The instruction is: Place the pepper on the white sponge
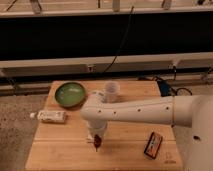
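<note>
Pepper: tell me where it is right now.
In the camera view the pepper hangs at the gripper near the table's front edge, left of centre, over the spot where the white sponge lies hidden beneath the arm; the black packet lies to its right.

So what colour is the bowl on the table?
Green bowl, camera view; gripper is lower right.

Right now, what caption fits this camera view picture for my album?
Robot arm's gripper dangles a red pepper over the wooden table, near the green bowl.
</note>
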Action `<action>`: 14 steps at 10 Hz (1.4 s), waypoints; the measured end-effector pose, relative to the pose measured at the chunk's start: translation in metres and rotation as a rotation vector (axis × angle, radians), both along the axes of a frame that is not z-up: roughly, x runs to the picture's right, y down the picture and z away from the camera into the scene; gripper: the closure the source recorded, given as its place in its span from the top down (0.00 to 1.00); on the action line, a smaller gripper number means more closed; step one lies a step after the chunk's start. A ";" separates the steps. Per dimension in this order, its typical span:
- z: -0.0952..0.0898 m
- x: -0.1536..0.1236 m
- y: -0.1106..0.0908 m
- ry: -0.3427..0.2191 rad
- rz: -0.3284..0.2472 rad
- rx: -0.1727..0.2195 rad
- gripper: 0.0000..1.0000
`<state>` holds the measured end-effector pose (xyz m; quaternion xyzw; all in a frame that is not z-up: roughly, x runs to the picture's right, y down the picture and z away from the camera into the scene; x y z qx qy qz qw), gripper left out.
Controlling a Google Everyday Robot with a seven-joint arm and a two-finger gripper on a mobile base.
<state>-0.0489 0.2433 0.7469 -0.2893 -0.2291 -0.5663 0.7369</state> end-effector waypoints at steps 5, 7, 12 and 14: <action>0.014 -0.016 -0.013 -0.025 -0.002 0.031 0.06; 0.024 -0.016 -0.016 -0.021 0.016 0.047 0.27; 0.031 -0.019 -0.025 -0.021 0.042 0.066 0.72; 0.030 -0.020 -0.029 -0.028 0.056 0.073 0.79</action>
